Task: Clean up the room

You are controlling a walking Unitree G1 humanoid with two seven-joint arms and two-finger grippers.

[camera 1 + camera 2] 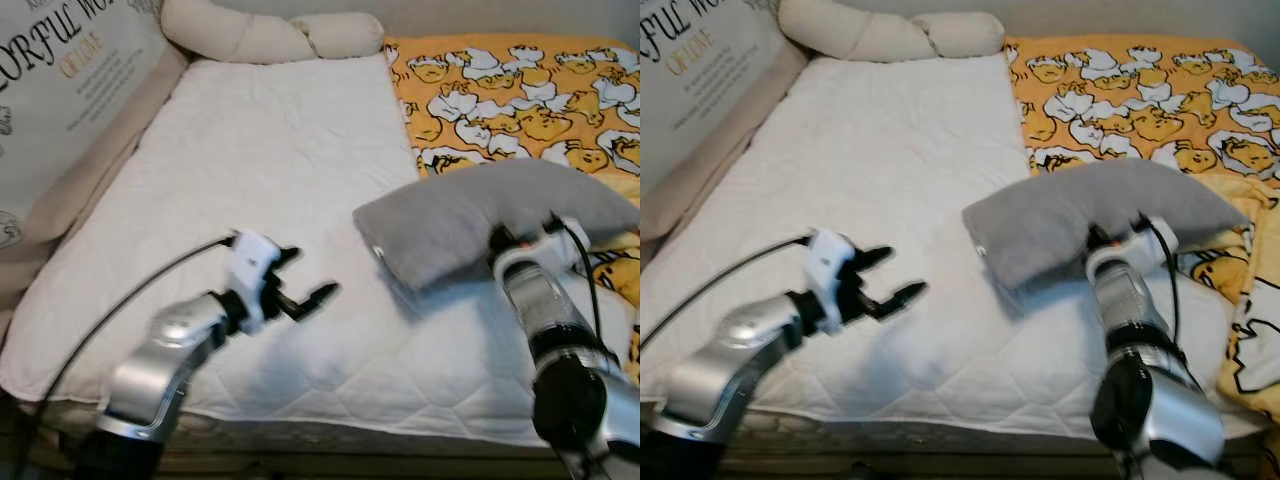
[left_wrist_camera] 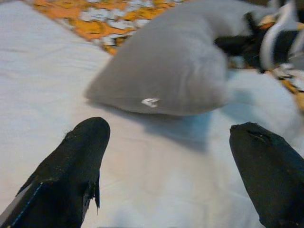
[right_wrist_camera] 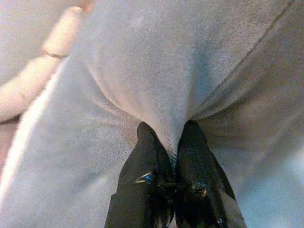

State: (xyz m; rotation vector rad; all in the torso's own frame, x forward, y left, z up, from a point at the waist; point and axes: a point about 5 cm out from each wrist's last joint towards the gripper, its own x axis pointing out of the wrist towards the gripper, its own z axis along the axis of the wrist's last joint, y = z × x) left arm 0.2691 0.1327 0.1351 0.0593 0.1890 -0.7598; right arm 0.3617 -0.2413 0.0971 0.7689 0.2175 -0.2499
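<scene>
I am pinching the grey pillow [image 1: 470, 225] with my right gripper [image 3: 172, 142], its 2 fingers clamped on 1 thin fold, holding it just above the white mattress [image 1: 270, 180] beside the yellow duck blanket [image 1: 520, 90]. My left gripper [image 1: 300, 285] is hovering near it, fingers spread apart and holding nothing. The fold looks shallow, though the fabric is hiding the fingertips, so I am risking the pillow slipping free if I swing it quickly.

Head eyes overlook bed [image 1: 280, 200]; wrist cameras close on pillow [image 2: 171, 71]
</scene>
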